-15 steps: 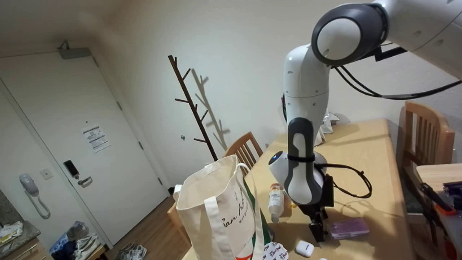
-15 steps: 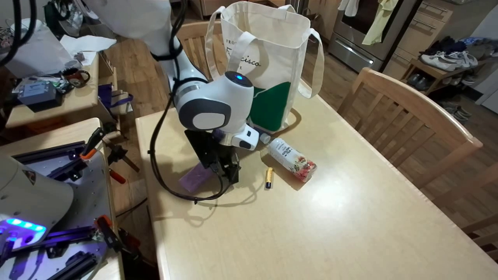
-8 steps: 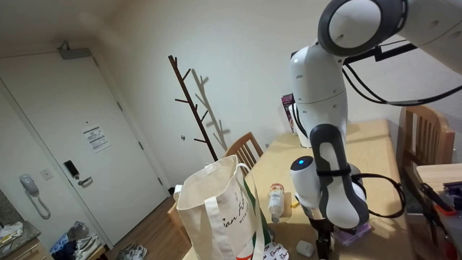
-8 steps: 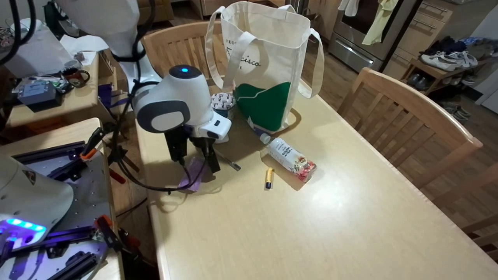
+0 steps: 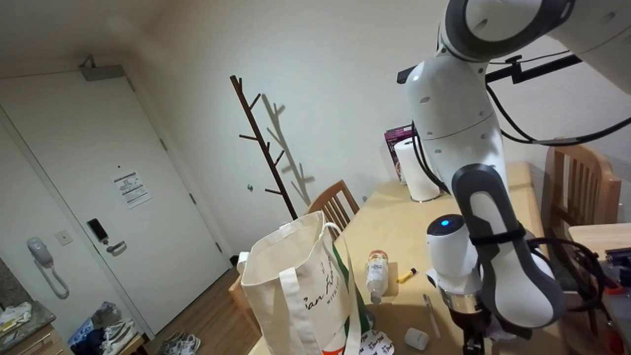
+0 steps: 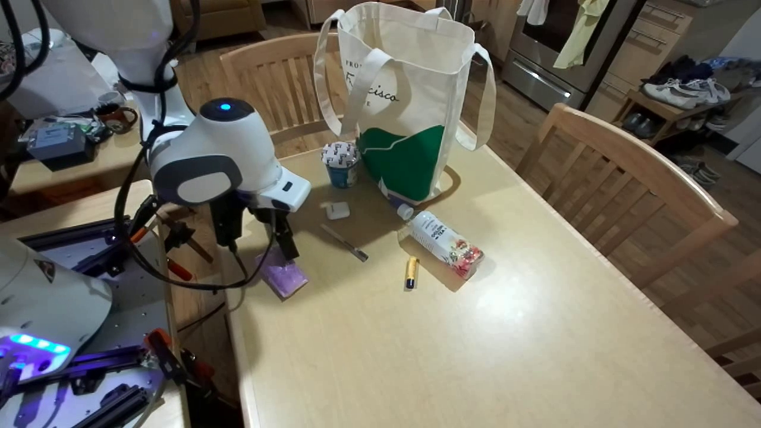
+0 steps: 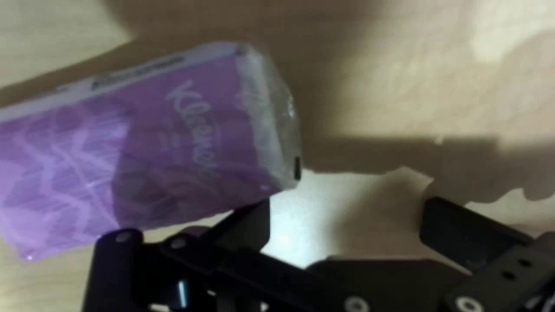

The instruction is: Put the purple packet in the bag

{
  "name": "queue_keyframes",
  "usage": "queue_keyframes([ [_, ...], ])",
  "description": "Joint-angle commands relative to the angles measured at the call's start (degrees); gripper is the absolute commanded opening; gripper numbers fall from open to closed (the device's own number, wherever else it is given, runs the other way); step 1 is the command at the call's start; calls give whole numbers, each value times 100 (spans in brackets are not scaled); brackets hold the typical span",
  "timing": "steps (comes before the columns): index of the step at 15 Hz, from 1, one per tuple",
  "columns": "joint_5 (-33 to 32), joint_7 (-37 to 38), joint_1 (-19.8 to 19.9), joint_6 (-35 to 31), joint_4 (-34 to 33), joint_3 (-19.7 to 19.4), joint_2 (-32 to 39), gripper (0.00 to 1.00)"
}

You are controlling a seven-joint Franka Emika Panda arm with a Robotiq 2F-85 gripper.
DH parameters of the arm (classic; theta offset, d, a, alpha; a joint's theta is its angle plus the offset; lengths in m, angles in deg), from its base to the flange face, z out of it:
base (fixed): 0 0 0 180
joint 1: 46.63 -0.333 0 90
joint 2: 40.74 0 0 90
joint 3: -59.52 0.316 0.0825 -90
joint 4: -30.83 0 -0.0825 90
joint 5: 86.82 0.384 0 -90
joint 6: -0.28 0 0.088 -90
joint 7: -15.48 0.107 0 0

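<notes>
Purple Kleenex packet not yet in the tote bag: grasp, carry and drop all seem left to do.

The packet lies flat on the table, outside the upright, open-topped tote bag; the hand is low beside it, its jaws spread wide with nothing seen between them. In the wrist view one jaw overlaps the packet's edge; whether they touch, I cannot tell. I judge the task to be at the approach, before any grasp.
</notes>
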Motion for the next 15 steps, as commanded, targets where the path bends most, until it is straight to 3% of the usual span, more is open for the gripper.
queue_keyframes([
  [1, -152, -320, -91, 200, 853, -55, -907, 100],
  [2, -221, -430, -83, 346, 975, -55, -1101, 100],
  [3, -408, -657, 41, 759, 498, -2, -915, 100],
  [6, -713, -1216, 1014, 1362, 452, 849, -1203, 100],
  [7, -555, -801, 387, 1097, 394, 371, -977, 100],
  [12, -496, -785, 499, 1244, 327, 398, -983, 100],
  [14, -658, -777, 209, 1579, 454, 49, -1322, 100],
  [15, -704, -478, -210, 1917, 614, -367, -1663, 100],
])
